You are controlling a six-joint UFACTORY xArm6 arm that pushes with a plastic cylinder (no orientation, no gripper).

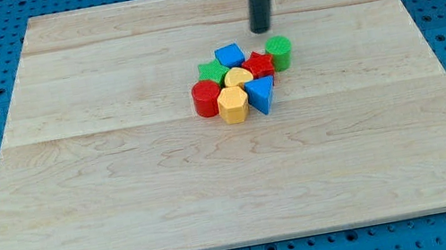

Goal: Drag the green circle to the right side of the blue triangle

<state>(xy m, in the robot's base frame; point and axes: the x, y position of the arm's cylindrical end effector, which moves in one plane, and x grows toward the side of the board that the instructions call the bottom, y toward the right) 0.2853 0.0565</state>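
Observation:
The green circle (279,52) stands at the right end of a tight cluster of blocks near the board's middle. The blue triangle (261,94) is at the cluster's lower right, below and left of the green circle, with a red star-shaped block (259,65) between them. My tip (262,29) is the lower end of the dark rod, just above and slightly left of the green circle, apart from it.
The cluster also holds a blue cube (229,55), a green block (213,73), a yellow heart (238,77), a red cylinder (206,98) and a yellow hexagon (232,104). The wooden board (123,178) lies on a blue pegboard.

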